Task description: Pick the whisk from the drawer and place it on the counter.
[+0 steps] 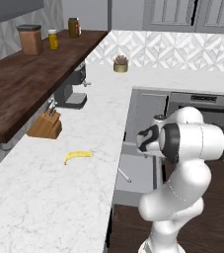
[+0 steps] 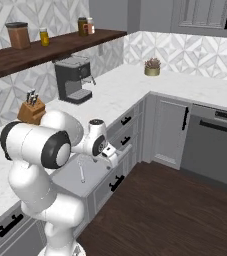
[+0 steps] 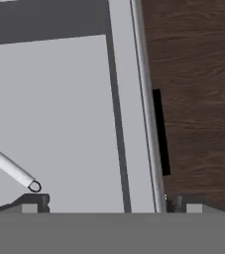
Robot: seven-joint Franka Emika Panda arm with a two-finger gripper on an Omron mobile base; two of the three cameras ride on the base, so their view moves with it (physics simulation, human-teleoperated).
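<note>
— Where is the whisk (image 3: pixel 9 167)?

— You see its handle at lower left of the hand view, lying in the open drawer (image 3: pixel 69 114). Not picked yet.

— And the gripper (image 3: pixel 106 202)?

— Fingers apart, empty, above the drawer. Grasp and move to the counter (image 1: pixel 44 197) remain.

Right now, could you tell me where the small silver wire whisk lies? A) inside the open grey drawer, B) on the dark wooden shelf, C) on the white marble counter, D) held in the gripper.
A: the whisk lies on the floor of the open drawer, below the arm.
</note>
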